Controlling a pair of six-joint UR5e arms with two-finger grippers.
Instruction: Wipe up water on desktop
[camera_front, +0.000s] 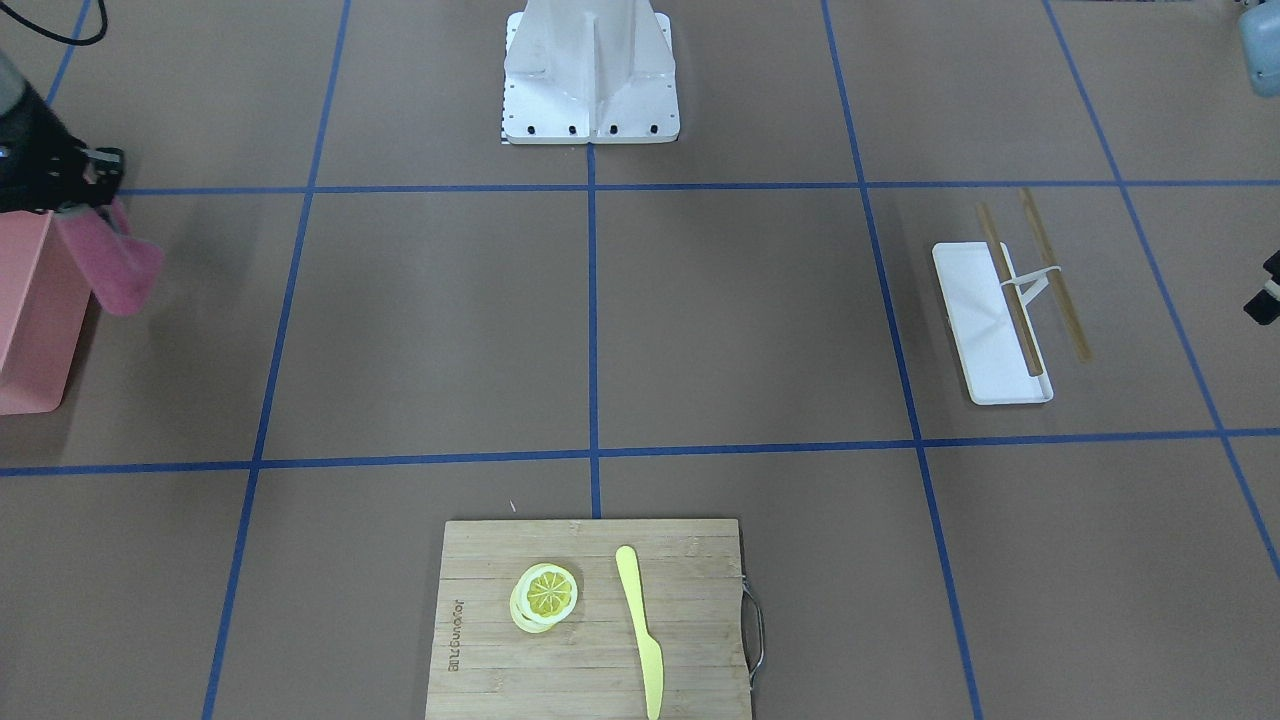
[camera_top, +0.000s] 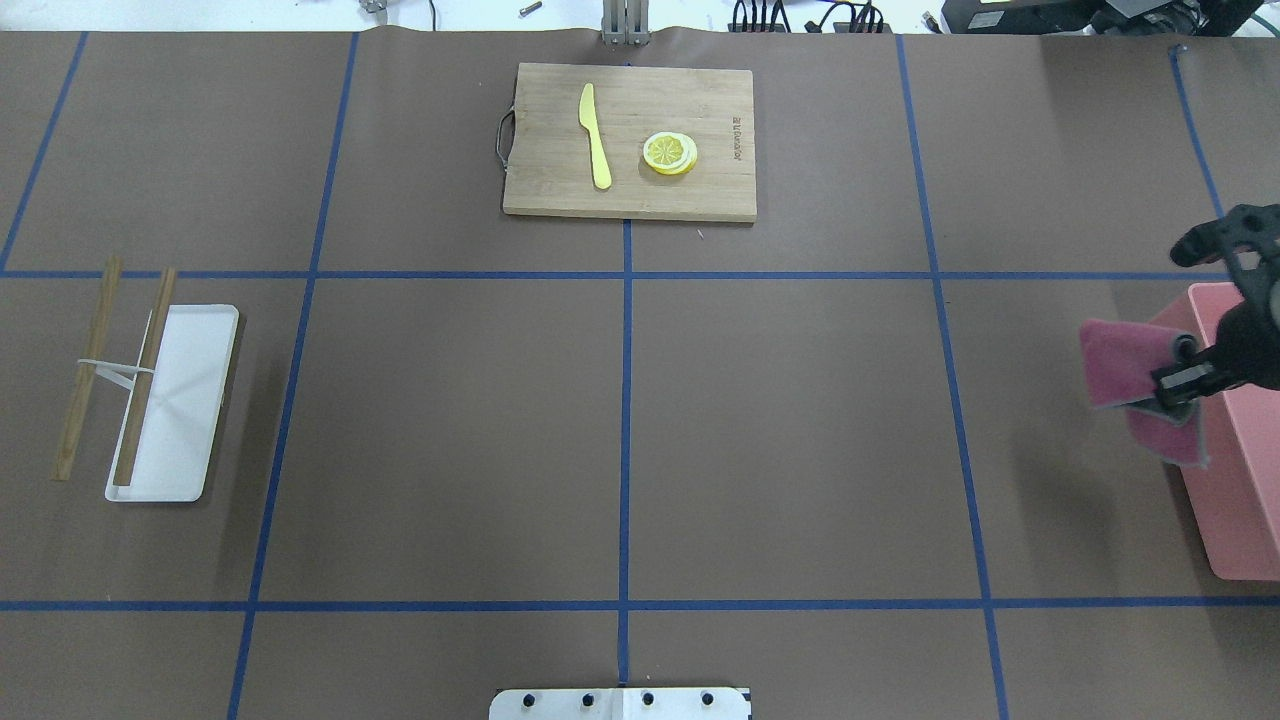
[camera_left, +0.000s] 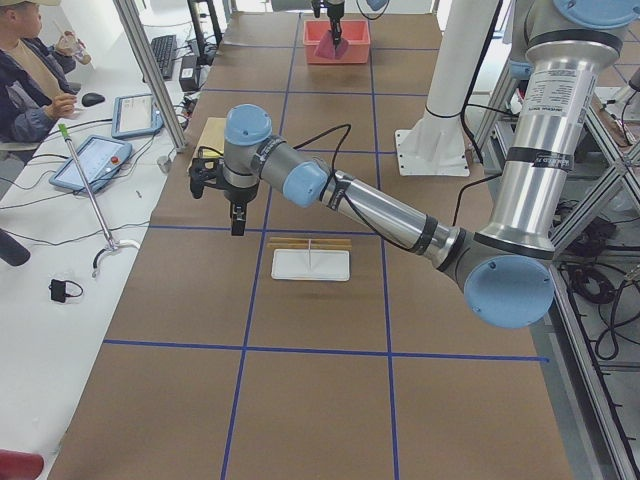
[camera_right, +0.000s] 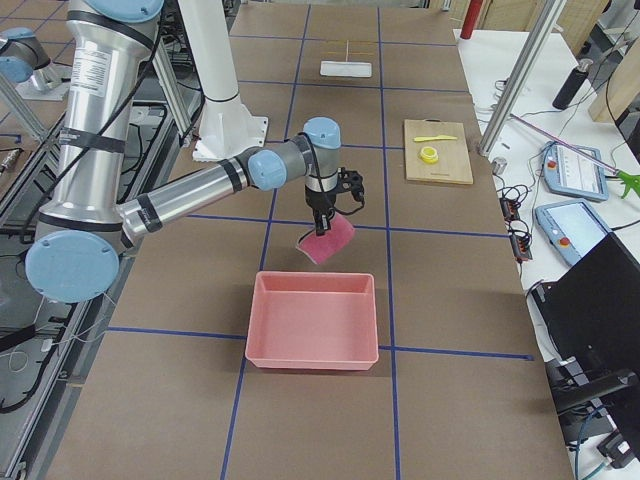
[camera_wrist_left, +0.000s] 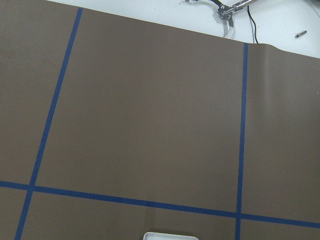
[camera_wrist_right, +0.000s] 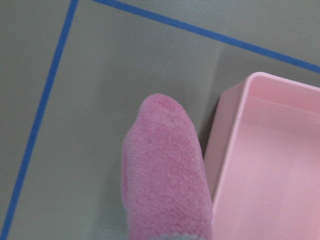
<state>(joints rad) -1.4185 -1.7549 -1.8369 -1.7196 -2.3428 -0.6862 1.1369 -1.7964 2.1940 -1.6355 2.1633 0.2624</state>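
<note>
The right pincer (camera_top: 1168, 388) pinched a fluffy pink cloth (camera_top: 1120, 365) above the matte brown, blue-taped worktop (camera_top: 780, 440); wiping apparently was already over.

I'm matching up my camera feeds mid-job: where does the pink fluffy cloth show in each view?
Front-facing: pink fluffy cloth at the far left edge, mid-height.
Overhead: cloth at the far right, mid-height.
Exterior left: cloth tiny, top centre.
Exterior right: cloth in the centre.
Left wrist: not in it.
Right wrist: cloth at bottom centre.
Shared landmark: the pink plastic bin, next to the cloth wherever it shows.
</note>
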